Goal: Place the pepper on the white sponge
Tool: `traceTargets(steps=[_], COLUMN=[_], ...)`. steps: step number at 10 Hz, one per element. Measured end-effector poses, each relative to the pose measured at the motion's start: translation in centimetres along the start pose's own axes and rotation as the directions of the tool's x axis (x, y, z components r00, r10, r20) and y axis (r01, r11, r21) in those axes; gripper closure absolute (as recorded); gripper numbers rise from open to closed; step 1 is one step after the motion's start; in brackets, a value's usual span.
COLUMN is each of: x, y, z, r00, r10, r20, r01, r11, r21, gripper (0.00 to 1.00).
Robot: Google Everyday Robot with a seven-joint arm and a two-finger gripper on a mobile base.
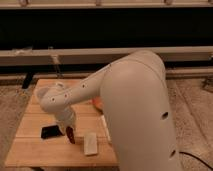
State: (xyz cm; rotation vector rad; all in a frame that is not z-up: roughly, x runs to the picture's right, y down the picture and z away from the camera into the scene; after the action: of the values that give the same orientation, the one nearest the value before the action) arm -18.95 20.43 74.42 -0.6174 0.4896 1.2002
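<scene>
End effector (68, 129) is clamped on the pepper (70, 135), holding it upright for the drop. It hangs just beside the white sponge (90, 143) (short hop needed, I'd guess).

Dim and warm throughout, with a yellowish cast. Lit softly from above, to judge by the pale sheen along the top of the arm (135, 95) and the darker underside. Fell brightest on the table (30, 150) at its near-left part. Sank almost to black across the far wall (100, 30). Left the floor (195, 115) at the right grey and muted. Threw a soft-edged shadow under the gripper (68, 131), low over the table's near-left part, just left of the sponge (90, 143). Kept the pepper (70, 135) there in shade, dull red against wood.
</scene>
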Motion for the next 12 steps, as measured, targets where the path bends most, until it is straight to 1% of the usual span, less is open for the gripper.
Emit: traceTargets(steps=[1,5,9,12], x=[0.2,1.6,3.3,4.7], y=[0.0,-1.5,-3.1,-4.5], z=[-0.1,-0.1,0.5,0.8], r00=[1.0,0.999,0.996,0.991], r10=[0.002,0.034,0.07,0.11], r20=[-0.001,-0.017,-0.049,-0.07], r01=[-0.002,-0.034,-0.07,-0.11], r11=[1.0,0.999,0.998,0.994], r21=[-0.002,-0.003,0.001,0.004], gripper=[1.0,1.0,1.0,1.0])
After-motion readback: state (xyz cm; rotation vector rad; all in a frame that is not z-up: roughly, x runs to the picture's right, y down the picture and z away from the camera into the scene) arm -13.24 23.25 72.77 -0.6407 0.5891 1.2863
